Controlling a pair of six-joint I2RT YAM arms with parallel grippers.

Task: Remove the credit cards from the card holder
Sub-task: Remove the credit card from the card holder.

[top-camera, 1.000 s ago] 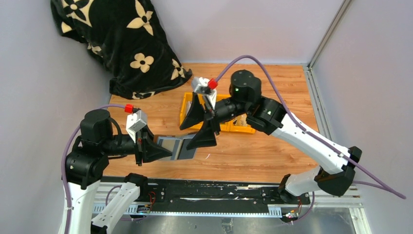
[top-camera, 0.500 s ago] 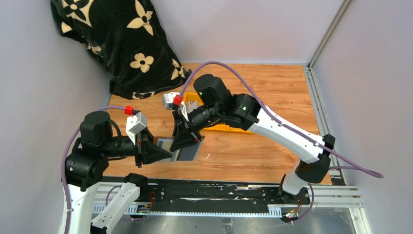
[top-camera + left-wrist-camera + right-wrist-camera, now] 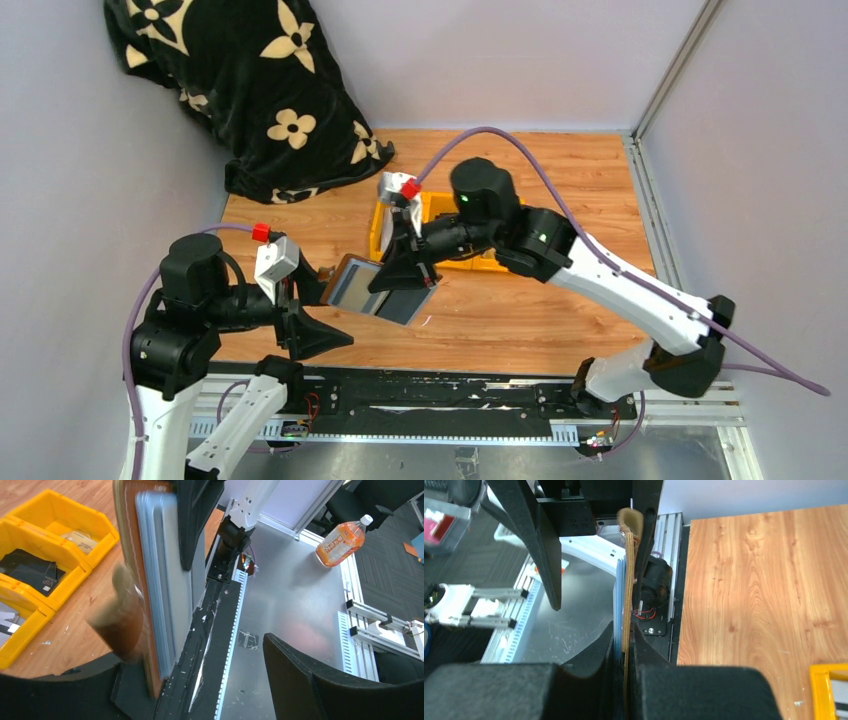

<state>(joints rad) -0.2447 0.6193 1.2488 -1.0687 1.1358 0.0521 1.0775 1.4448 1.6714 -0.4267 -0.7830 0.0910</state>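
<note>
The card holder (image 3: 355, 286), brown leather with a grey inner face, hangs open and tilted above the table's near edge. My right gripper (image 3: 402, 282) is shut on its right half. In the right wrist view the fingers (image 3: 644, 660) pinch the brown leather (image 3: 628, 575) and bluish-grey layers edge-on. I cannot tell which layers are credit cards. My left gripper (image 3: 318, 308) stands open just left of the holder. In the left wrist view the holder (image 3: 145, 585) stands upright close to my left finger (image 3: 55, 695), with the other finger (image 3: 320, 685) far apart from it.
Yellow bins (image 3: 445, 208) sit behind the right gripper; in the left wrist view a dark card (image 3: 30, 570) lies in one bin (image 3: 60, 535). A black flowered blanket (image 3: 250, 90) fills the back left corner. An orange bottle (image 3: 342, 540) stands on the grey metal surface by the rail.
My right gripper came down to the holder, shut on it and took it over. My left gripper let go of the holder and opened, drawing back a little.
</note>
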